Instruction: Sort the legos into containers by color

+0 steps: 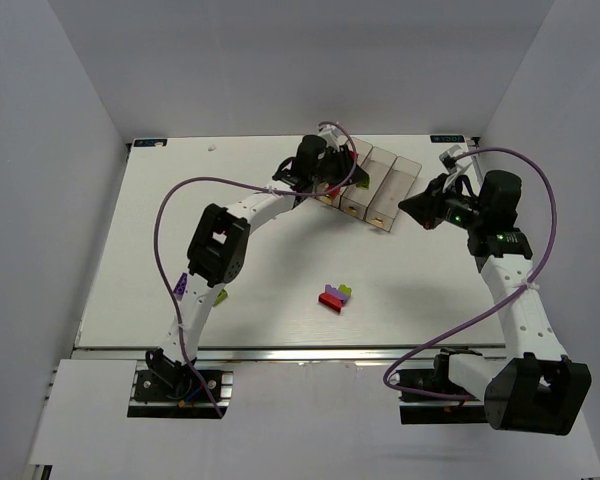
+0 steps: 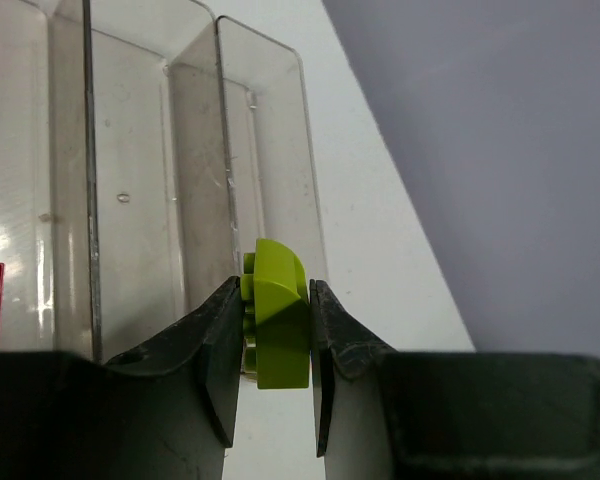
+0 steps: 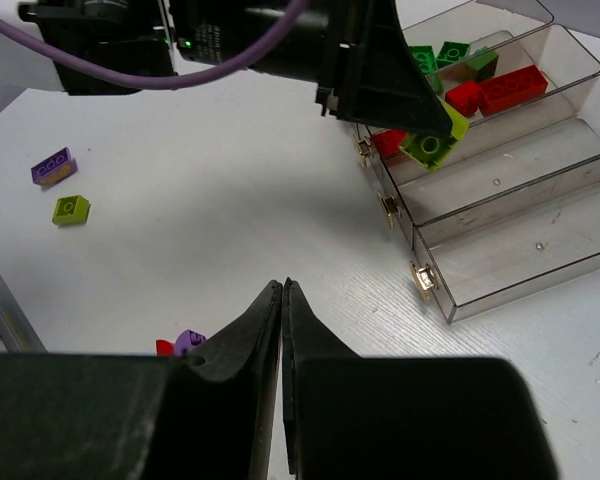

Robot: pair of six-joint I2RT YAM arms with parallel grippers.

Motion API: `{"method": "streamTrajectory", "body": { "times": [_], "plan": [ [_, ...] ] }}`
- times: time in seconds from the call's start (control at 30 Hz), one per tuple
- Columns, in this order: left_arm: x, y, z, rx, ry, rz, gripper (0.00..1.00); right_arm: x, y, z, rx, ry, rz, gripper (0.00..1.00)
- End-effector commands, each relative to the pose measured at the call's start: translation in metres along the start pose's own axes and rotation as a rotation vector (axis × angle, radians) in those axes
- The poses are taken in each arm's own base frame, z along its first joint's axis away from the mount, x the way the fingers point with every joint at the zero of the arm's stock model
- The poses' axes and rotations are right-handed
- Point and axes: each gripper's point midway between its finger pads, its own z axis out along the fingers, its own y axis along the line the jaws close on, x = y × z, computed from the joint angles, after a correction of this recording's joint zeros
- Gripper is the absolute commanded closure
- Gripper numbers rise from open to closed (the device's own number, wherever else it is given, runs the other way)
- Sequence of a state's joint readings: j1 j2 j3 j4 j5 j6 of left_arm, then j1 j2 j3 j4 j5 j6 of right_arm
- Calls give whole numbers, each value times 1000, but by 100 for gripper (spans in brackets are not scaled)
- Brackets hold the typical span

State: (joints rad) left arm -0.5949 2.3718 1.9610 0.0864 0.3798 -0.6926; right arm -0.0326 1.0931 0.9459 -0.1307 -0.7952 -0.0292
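The left gripper [image 2: 275, 290] is closed on a yellow-green brick [image 2: 278, 330], pinching it by its two flat sides. The brick's long axis runs along the fingers. Its rounded end points away from the wrist and its studs face the left finger.

From the right wrist view, the brick hangs above the labelled end of the row of clear bins [image 3: 520, 240], near the wall between the bin of red bricks [image 3: 500, 90] and the bare bin beside it. Which of the two lies under it cannot be told. The bin beyond the red one holds green bricks [image 3: 435, 55]. The two bins on the other side hold nothing that can be seen.

The bins lie side by side, with their long axes slanting away from the arms toward the far right of the table [image 1: 280, 260].

The right gripper [image 3: 282, 292] has its fingers pressed together on nothing, high over the table just beside the label end of the row.

Well away from the bins, toward the arms, a red, purple and yellow-green cluster [image 1: 335, 296] lies touching. Farther left, a purple brick [image 3: 53, 167] and a yellow-green one [image 3: 70, 208] lie apart.
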Motion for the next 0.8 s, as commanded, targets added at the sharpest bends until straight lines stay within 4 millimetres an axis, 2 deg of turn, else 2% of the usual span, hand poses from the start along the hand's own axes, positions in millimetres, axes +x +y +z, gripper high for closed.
{"method": "streamTrajectory", "body": {
  "times": [0.0, 0.07, 0.1, 0.17, 0.23, 0.27, 0.33, 0.47, 0.57, 0.6, 0.63, 0.7, 0.73, 0.77],
  "plan": [
    [-21, -7, 4, -32, -46, 89, 84, -6, 6, -4, -15, -28, -14, 92],
    [-27, -2, 11, -54, -70, 101, 82, -5, 8, -5, -19, -29, -9, 92],
    [-19, 9, 14, -89, -47, 95, 81, -4, 9, -5, -21, -29, -9, 92],
    [-21, 13, 16, -103, -53, 100, 79, -1, 9, -5, -23, -26, -6, 91],
    [-12, 24, 20, -143, -31, 93, 68, 0, 9, -5, -24, -24, -3, 90],
    [-18, 20, 21, -143, -39, 99, 65, 0, 10, -5, -24, -24, -3, 90],
    [-11, 25, 22, -163, -19, 98, 56, 2, 9, -5, -26, -21, 0, 89],
    [-8, 23, 22, -165, -10, 98, 46, 7, 8, -4, -25, -4, -7, 83],
    [-9, 18, 21, -158, -8, 101, 44, 12, 8, -5, -36, 13, -29, 71],
    [-11, 16, 21, -155, -13, 103, 43, 13, 9, -5, -43, 17, -37, 63],
    [-13, 13, 20, -150, -17, 103, 42, 14, 11, -5, -62, 20, -63, 59],
    [-18, 8, 18, -144, -27, 105, 42, 19, 17, -6, -105, 33, -86, 46],
    [-22, 5, 16, -138, -34, 108, 43, 21, 29, -7, -182, 36, -103, 43],
    [-26, 0, 14, -133, -39, 114, 45, 21, 33, -8, -230, 30, -195, 40]
  ]
}}
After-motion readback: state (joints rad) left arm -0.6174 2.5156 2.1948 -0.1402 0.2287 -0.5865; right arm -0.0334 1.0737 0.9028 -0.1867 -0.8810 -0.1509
